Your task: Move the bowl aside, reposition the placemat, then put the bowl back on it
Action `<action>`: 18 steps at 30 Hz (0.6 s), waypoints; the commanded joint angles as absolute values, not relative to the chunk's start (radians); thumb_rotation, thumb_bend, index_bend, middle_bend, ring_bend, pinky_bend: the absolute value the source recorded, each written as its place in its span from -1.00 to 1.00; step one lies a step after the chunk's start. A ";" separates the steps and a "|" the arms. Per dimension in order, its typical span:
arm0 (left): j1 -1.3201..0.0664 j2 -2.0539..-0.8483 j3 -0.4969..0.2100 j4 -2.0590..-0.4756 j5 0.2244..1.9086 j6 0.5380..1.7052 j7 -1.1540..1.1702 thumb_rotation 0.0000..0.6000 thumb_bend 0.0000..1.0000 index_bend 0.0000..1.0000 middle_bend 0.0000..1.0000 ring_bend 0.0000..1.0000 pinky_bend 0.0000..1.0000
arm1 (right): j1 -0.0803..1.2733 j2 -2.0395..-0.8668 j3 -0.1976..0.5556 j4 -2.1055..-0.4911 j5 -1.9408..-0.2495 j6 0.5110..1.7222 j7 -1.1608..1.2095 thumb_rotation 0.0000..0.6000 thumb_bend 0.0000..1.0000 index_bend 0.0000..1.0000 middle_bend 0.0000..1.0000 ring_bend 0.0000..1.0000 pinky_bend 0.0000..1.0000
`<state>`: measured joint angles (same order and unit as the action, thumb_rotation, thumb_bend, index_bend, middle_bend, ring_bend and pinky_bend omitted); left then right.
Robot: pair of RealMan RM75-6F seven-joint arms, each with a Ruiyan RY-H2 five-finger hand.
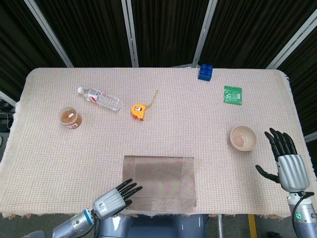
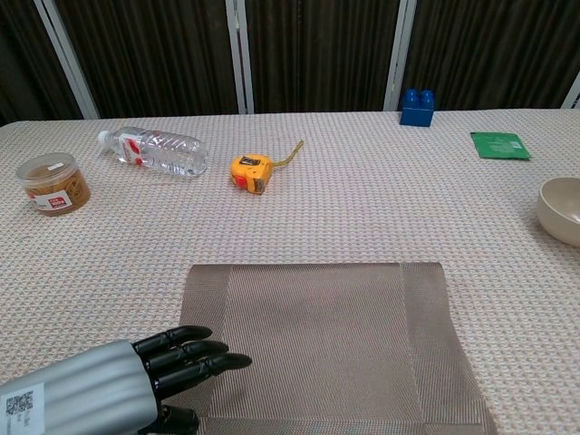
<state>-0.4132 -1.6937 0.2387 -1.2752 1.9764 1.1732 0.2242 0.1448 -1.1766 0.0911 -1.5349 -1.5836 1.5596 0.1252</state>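
The grey-brown woven placemat (image 1: 159, 183) (image 2: 322, 335) lies flat at the table's near edge, in the middle. The cream bowl (image 1: 242, 138) (image 2: 562, 209) stands upright on the tablecloth to the mat's right, well off it. My left hand (image 1: 116, 200) (image 2: 127, 382) has its dark fingers stretched out together, their tips over the mat's near left corner; it holds nothing. My right hand (image 1: 286, 161) hovers just right of the bowl and nearer the table's edge, fingers spread upward, thumb out, apart from the bowl. The chest view does not show the right hand.
A plastic water bottle (image 1: 100, 98), a brown-lidded jar (image 1: 70, 117) and a yellow tape measure (image 1: 138, 110) lie on the far left half. A blue block (image 1: 205, 71) and a green packet (image 1: 232, 94) sit at the far right. Pink tablecloth (image 1: 198, 129) covers the table.
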 commanded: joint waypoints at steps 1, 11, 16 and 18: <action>-0.416 -1.698 0.239 -1.276 1.972 1.171 0.222 1.00 0.09 0.18 -1.00 -1.00 -1.00 | 0.145 -1.177 0.092 -1.533 -1.584 1.560 0.128 1.00 -0.83 -1.00 -1.00 -1.00 -1.00; -0.426 -1.706 0.227 -1.290 1.945 1.180 0.194 1.00 0.10 0.28 -1.00 -1.00 -1.00 | 0.142 -1.175 0.096 -1.531 -1.584 1.568 0.155 1.00 -0.83 -1.00 -1.00 -1.00 -1.00; -0.449 -1.698 0.175 -1.335 1.908 1.193 0.151 1.00 0.11 0.36 -1.00 -1.00 -1.00 | 0.138 -1.182 0.101 -1.524 -1.578 1.575 0.148 1.00 -0.83 -1.00 -1.00 -1.00 -1.00; -0.464 -1.692 0.130 -1.369 1.877 1.196 0.133 1.00 0.12 0.37 -1.00 -1.00 -1.00 | 0.137 -1.184 0.107 -1.522 -1.571 1.579 0.143 1.00 -0.83 -1.00 -1.00 -1.00 -1.00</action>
